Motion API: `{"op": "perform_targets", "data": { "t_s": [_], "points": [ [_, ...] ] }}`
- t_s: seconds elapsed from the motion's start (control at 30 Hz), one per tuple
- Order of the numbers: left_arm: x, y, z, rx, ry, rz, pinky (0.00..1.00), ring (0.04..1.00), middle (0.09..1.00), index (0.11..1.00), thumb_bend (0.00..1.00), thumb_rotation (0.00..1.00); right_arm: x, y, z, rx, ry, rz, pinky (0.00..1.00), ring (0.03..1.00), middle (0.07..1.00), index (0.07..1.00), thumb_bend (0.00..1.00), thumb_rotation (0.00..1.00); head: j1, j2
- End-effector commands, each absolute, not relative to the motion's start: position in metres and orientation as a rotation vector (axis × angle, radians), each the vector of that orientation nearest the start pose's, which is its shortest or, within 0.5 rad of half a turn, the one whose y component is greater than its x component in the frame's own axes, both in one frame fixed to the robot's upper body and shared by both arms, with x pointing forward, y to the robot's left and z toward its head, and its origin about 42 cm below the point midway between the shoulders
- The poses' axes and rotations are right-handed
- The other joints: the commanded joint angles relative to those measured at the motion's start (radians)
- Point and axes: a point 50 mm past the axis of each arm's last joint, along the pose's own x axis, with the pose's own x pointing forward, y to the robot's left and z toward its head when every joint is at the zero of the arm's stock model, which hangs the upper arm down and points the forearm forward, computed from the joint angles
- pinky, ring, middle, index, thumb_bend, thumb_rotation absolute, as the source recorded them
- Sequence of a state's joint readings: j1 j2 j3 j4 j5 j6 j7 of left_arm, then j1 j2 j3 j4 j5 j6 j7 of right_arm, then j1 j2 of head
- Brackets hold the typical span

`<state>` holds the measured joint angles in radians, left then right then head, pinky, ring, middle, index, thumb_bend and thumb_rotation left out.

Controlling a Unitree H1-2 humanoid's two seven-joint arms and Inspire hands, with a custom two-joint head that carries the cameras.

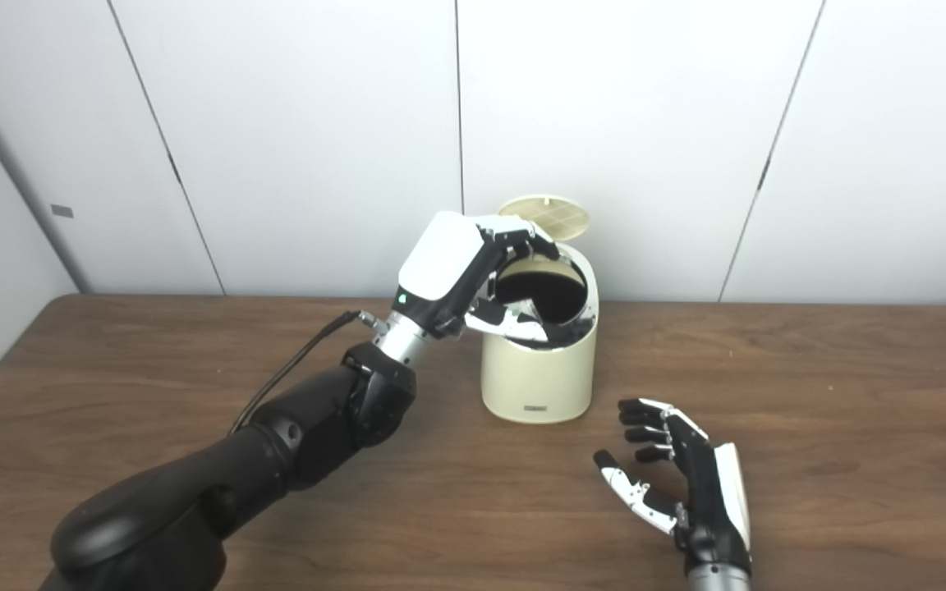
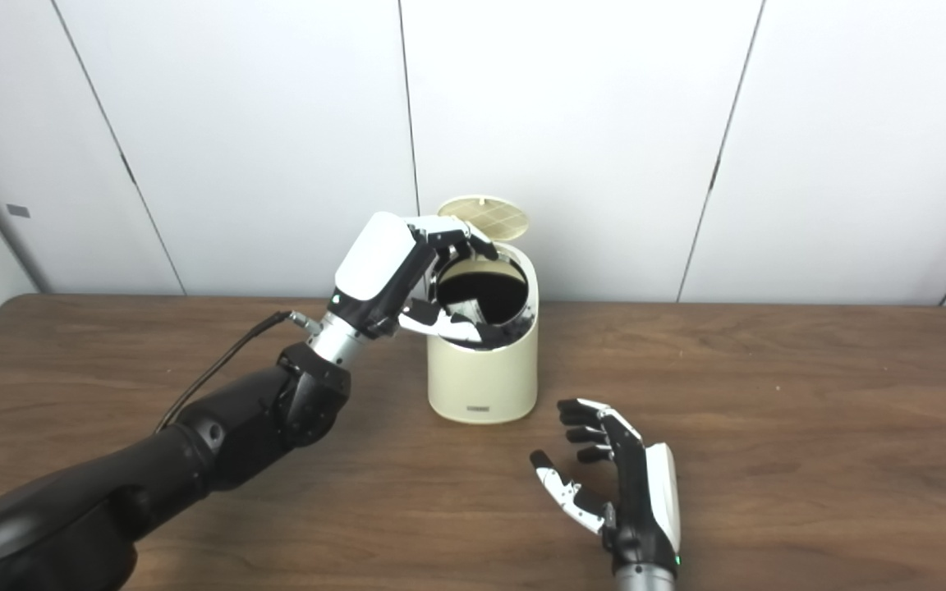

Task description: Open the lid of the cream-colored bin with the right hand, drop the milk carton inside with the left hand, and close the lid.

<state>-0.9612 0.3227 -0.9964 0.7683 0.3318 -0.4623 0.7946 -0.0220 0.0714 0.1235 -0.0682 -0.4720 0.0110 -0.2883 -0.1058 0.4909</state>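
The cream-colored bin (image 1: 537,369) stands at the back middle of the wooden table. Its round lid (image 1: 544,217) is tipped up behind the dark opening (image 1: 540,297). My left hand (image 1: 473,275) hovers at the left rim of the opening, its fingers spread over it and holding nothing that I can see. The milk carton shows in part inside the bin, at the front left of the opening; the rest of the inside is too dark to read. My right hand (image 1: 678,476) rests low over the table in front of the bin and to its right, open, palm facing left, apart from the bin.
The brown table (image 1: 851,427) runs wide to both sides. White wall panels (image 1: 317,123) rise close behind the bin. My left forearm (image 1: 292,443) crosses the table's left front, with a cable at the wrist.
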Motion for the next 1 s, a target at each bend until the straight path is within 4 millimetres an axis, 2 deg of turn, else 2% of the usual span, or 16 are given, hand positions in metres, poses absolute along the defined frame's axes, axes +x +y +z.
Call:
{"op": "perform_targets", "data": {
  "t_s": [0.0,0.1,0.17,0.27,0.33,0.37,0.43,0.5,0.6,0.73,0.77,0.8,0.87,0.93,0.97],
  "points": [
    [0.497,0.131,0.255,0.845,-0.969,-0.238,0.49,0.575,0.612,0.616,1.00,0.54,0.288,-0.159,0.129,-0.357,-0.202,-0.180,0.55,0.641,0.671,0.658,0.30,0.09,-0.001,0.001],
    [0.493,0.132,0.255,0.818,-0.978,-0.232,0.48,0.566,0.603,0.607,1.00,0.54,0.288,-0.159,0.129,-0.361,-0.202,-0.181,0.54,0.637,0.669,0.657,0.30,0.10,-0.002,0.003],
    [0.483,0.132,0.257,0.764,-1.013,-0.217,0.47,0.546,0.584,0.589,1.00,0.56,0.289,-0.158,0.130,-0.359,-0.202,-0.185,0.54,0.636,0.668,0.655,0.30,0.10,-0.003,0.004],
    [0.463,0.134,0.263,0.672,-1.096,-0.192,0.45,0.523,0.560,0.570,1.00,0.70,0.291,-0.158,0.129,-0.365,-0.204,-0.184,0.54,0.638,0.669,0.656,0.30,0.10,-0.003,0.002],
    [0.448,0.136,0.269,0.594,-1.158,-0.166,0.43,0.506,0.544,0.559,0.92,0.80,0.293,-0.159,0.128,-0.372,-0.205,-0.184,0.54,0.637,0.670,0.658,0.30,0.10,0.001,-0.003],
    [0.441,0.138,0.272,0.561,-1.178,-0.159,0.44,0.511,0.547,0.566,0.82,0.85,0.294,-0.159,0.128,-0.372,-0.202,-0.183,0.55,0.639,0.671,0.659,0.30,0.10,0.004,-0.005],
    [0.429,0.144,0.276,0.499,-1.200,-0.140,0.45,0.520,0.550,0.574,0.72,0.87,0.296,-0.160,0.127,-0.366,-0.202,-0.183,0.55,0.642,0.672,0.661,0.30,0.10,0.007,-0.009],
    [0.419,0.149,0.278,0.434,-1.196,-0.119,0.46,0.520,0.540,0.573,0.64,0.80,0.298,-0.160,0.126,-0.365,-0.199,-0.185,0.55,0.641,0.670,0.659,0.30,0.07,0.008,-0.011],
    [0.404,0.155,0.277,0.350,-1.197,-0.068,0.47,0.499,0.517,0.576,0.57,0.60,0.303,-0.163,0.123,-0.369,-0.192,-0.189,0.55,0.643,0.673,0.661,0.31,0.08,0.008,-0.023],
    [0.384,0.166,0.270,0.280,-1.157,-0.034,0.46,0.499,0.524,0.585,0.54,0.56,0.309,-0.168,0.118,-0.370,-0.203,-0.204,0.55,0.650,0.681,0.668,0.32,0.11,0.003,-0.034],
    [0.380,0.167,0.268,0.268,-1.148,-0.030,0.45,0.497,0.524,0.583,0.53,0.55,0.310,-0.169,0.118,-0.374,-0.214,-0.215,0.52,0.637,0.675,0.672,0.33,0.12,0.003,-0.038],
    [0.374,0.169,0.266,0.250,-1.129,-0.038,0.46,0.495,0.528,0.586,0.51,0.53,0.311,-0.170,0.119,-0.384,-0.232,-0.230,0.46,0.587,0.644,0.677,0.33,0.13,0.001,-0.041],
    [0.365,0.173,0.263,0.220,-1.092,-0.055,0.47,0.503,0.540,0.594,0.52,0.54,0.312,-0.171,0.126,-0.406,-0.276,-0.255,0.49,0.626,0.672,0.695,0.34,0.23,0.000,-0.042],
    [0.359,0.177,0.260,0.200,-1.060,-0.057,0.46,0.499,0.546,0.589,0.57,0.58,0.312,-0.172,0.137,-0.428,-0.330,-0.277,0.59,0.715,0.752,0.748,0.36,0.40,0.000,-0.044],
    [0.356,0.180,0.258,0.181,-1.024,-0.066,0.46,0.499,0.547,0.588,0.58,0.59,0.312,-0.173,0.146,-0.447,-0.375,-0.287,0.60,0.732,0.768,0.758,0.36,0.44,0.000,-0.045]
  ]
}}
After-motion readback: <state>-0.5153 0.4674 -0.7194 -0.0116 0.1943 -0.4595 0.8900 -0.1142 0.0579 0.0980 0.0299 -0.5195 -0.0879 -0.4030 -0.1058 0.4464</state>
